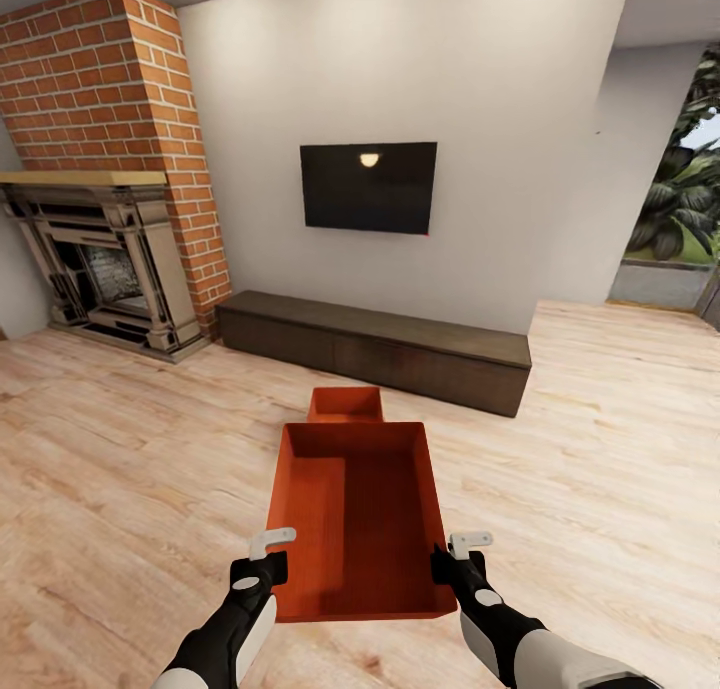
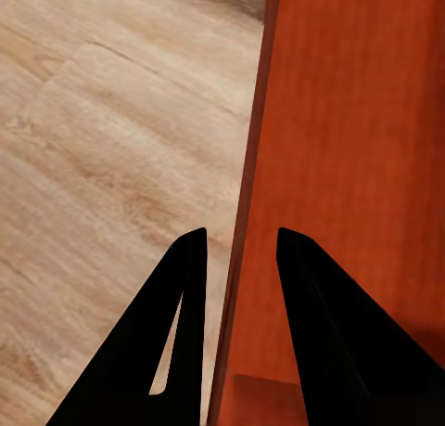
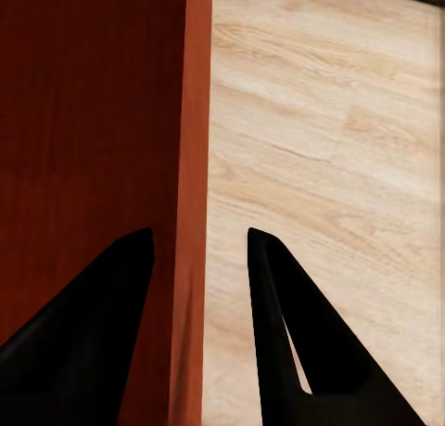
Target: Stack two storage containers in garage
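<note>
Currently: left gripper [image 2: 234,245] and right gripper [image 3: 199,245] each straddle a side wall of the near orange-red rectangular open plastic bin [image 1: 360,509], apparently clamped, holding it over the light wood plank floor [image 1: 120,449]. Second alike bin [image 1: 346,404] sits beyond, by the dark low cabinet [image 1: 400,344]. Step: carrying begins; next, turn toward the garage.
</note>
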You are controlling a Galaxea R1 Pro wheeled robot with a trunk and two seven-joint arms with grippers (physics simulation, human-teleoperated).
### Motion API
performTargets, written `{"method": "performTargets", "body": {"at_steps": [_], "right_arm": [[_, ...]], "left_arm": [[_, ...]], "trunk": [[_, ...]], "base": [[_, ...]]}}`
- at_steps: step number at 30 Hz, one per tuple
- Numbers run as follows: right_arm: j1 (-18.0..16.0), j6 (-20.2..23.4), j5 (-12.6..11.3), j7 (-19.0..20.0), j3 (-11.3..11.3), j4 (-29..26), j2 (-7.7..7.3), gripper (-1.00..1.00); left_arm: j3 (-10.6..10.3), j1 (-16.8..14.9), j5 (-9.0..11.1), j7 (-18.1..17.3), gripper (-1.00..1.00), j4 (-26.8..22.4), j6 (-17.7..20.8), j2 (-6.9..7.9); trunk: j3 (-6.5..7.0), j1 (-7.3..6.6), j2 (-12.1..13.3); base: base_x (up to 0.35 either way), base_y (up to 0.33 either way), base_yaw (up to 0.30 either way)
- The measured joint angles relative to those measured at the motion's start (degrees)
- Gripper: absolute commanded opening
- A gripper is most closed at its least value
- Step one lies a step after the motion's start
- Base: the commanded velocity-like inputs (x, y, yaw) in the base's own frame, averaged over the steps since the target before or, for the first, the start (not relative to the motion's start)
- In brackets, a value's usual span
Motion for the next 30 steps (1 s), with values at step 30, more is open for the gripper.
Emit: {"method": "performTargets", "body": {"at_steps": [30], "right_arm": [[0.00,-0.02,-0.05,-0.01,0.01,-0.01,-0.01,-1.00]], "left_arm": [[-0.01,-0.03,-0.05,0.03,-1.00,0.00,0.02,-0.02]], "trunk": [[2.76,0.00,0.00]], "base": [[0.000,0.000,-0.096]]}}
